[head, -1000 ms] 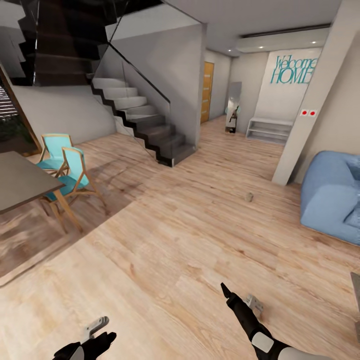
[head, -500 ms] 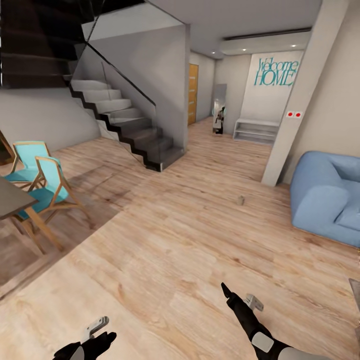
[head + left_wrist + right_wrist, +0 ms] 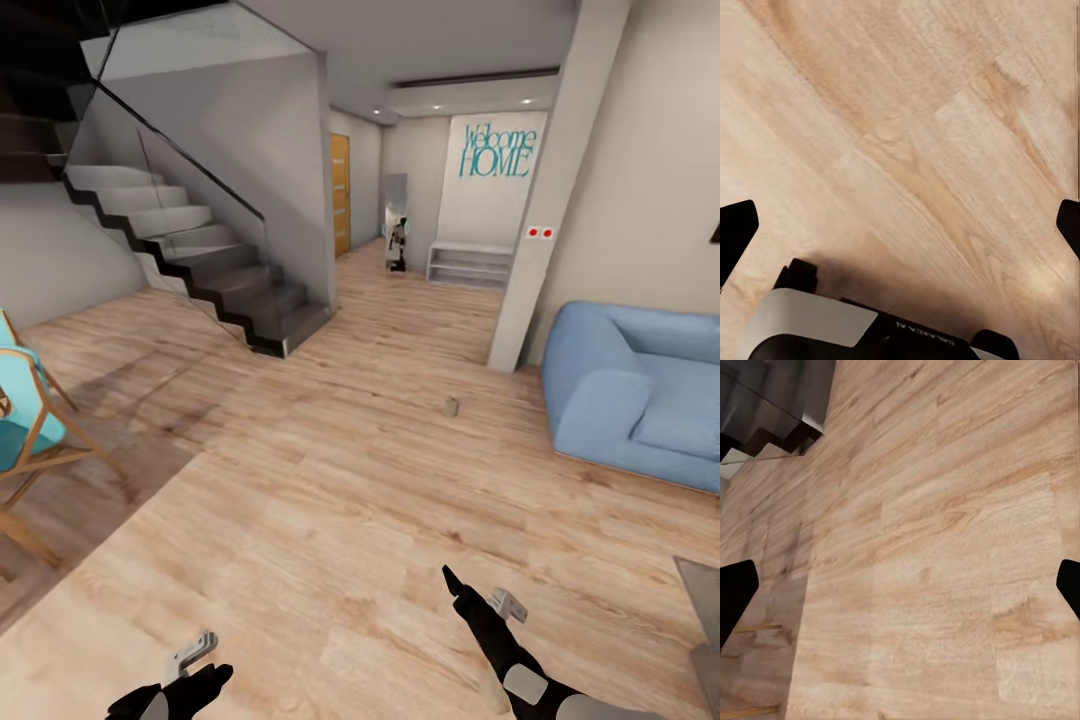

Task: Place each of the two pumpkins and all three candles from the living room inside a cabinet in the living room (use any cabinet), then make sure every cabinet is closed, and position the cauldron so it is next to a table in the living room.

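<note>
A small tan candle [image 3: 452,406] stands alone on the wooden floor, mid-room, between the staircase and the sofa and far ahead of both arms. My left gripper [image 3: 190,665] hangs low over bare floor at the lower left. In the left wrist view its black fingertips [image 3: 736,229] sit wide apart, so the left gripper [image 3: 900,225] is open with nothing in it. My right gripper [image 3: 480,597] points forward over the floor at the lower right. The right gripper [image 3: 900,585] is open too, with only planks between its fingertips [image 3: 735,585]. The pumpkins, cabinet and cauldron are out of view.
A dark staircase [image 3: 200,270] with a glass rail rises at the left. A blue sofa [image 3: 640,400] stands at the right beside a white pillar [image 3: 540,200]. A teal chair [image 3: 25,430] shows at the left edge. A grey coffee table corner [image 3: 705,600] lies at the lower right.
The camera has turned to the right: table and chairs slid off to the left and more of the sofa came into view. Both arms hold the same pose.
</note>
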### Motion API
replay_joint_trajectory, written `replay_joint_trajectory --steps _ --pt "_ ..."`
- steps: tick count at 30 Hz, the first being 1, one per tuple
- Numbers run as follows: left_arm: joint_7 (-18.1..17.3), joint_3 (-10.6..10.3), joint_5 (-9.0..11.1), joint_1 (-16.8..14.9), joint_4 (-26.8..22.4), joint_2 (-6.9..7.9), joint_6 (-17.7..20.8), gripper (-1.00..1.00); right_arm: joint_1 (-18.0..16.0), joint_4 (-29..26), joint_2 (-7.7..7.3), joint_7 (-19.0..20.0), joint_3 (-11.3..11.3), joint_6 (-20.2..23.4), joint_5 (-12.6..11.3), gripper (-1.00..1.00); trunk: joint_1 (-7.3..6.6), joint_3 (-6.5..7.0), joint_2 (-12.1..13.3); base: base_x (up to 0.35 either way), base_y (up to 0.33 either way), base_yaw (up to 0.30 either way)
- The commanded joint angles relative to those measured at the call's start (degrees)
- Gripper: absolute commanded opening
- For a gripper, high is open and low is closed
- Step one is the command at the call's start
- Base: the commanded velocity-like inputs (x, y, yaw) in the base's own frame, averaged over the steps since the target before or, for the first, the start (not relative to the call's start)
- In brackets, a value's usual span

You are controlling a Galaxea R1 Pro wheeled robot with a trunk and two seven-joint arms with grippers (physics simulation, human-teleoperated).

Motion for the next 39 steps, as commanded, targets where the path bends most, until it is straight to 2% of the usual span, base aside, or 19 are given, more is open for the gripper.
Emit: replay_joint_trajectory --steps 1,11,22,30,39 --pt "-0.2 0.4 0.3 0.0 -0.1 -0.02 0.4 1.0 -0.1 0.2 0.02 0.3 0.5 -0.2 -0.5 1.0 0.05 -0.02 -0.1 0.322 0.178 -0.256" --pt "-0.2 0.3 0.2 0.0 -0.1 -0.01 0.4 1.0 -0.1 0.2 0.02 0.4 0.5 -0.2 -0.5 1.0 0.05 0.48 -0.1 0.308 0.144 -0.256" --pt "-0.2 0.1 0.1 0.0 -0.1 -0.02 -1.1 1.0 -0.1 0.2 0.02 0.4 0.5 -0.2 -0.5 1.0 0.05 1.04 -0.1 0.15 -0.171 -0.256" --pt "-0.2 0.1 0.1 0.0 -0.1 -0.02 -1.1 1.0 -0.1 0.2 0.02 0.4 0.5 -0.2 -0.5 1.0 0.05 1.44 -0.1 0.249 -0.02 -0.256" --pt "-0.2 0.1 0.1 0.0 -0.1 -0.02 -1.1 1.0 -0.1 0.2 0.02 0.4 0.5 -0.2 -0.5 1.0 0.05 1.9 -0.1 0.088 0.0 -0.256"
